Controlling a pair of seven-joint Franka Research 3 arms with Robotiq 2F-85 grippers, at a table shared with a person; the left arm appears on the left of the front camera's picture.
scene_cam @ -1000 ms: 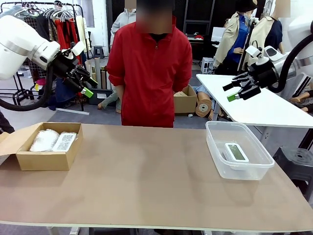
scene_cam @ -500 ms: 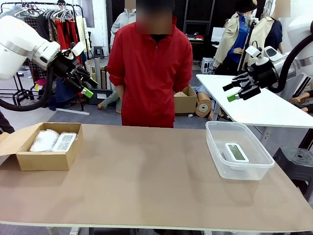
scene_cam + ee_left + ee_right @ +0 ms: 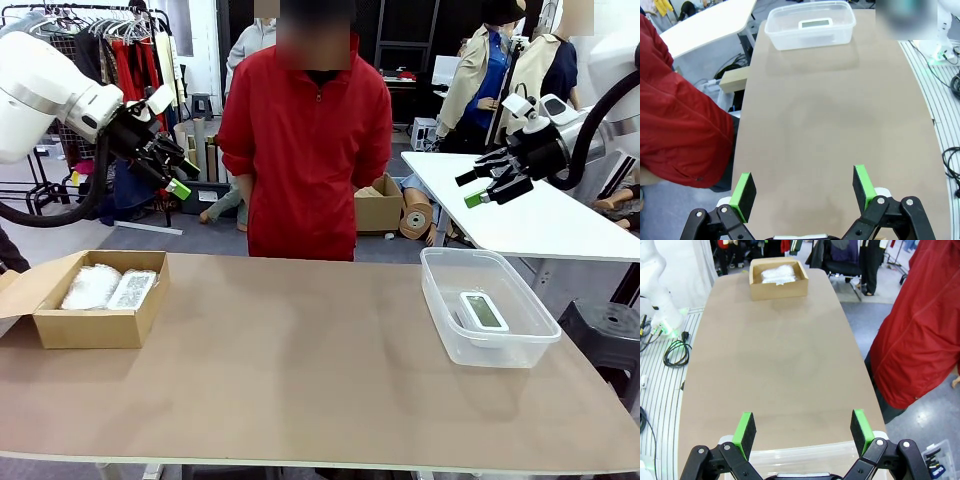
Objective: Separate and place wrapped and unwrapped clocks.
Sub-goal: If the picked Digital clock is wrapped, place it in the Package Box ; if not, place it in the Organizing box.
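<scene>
Two clocks bundled in crinkly plastic wrap point(image 3: 108, 287) lie side by side in a cardboard box point(image 3: 88, 328) at the table's left; the right wrist view shows the wrapped clocks point(image 3: 777, 274) in that box point(image 3: 777, 289) at the far end. A bare white clock with a grey screen point(image 3: 484, 311) lies in a clear plastic tub point(image 3: 487, 346) on the right, and the left wrist view has this clock point(image 3: 815, 23) in the tub point(image 3: 810, 36) far off. My left gripper point(image 3: 172, 172) hangs open, high above the left side. My right gripper point(image 3: 482, 184) hangs open, high above the right side. Both hold nothing.
A person in a red jacket point(image 3: 305, 140) stands at the far edge of the brown table point(image 3: 300, 370), arms down. A white table point(image 3: 520, 210) stands behind on the right, with a clothes rack and boxes on the floor beyond.
</scene>
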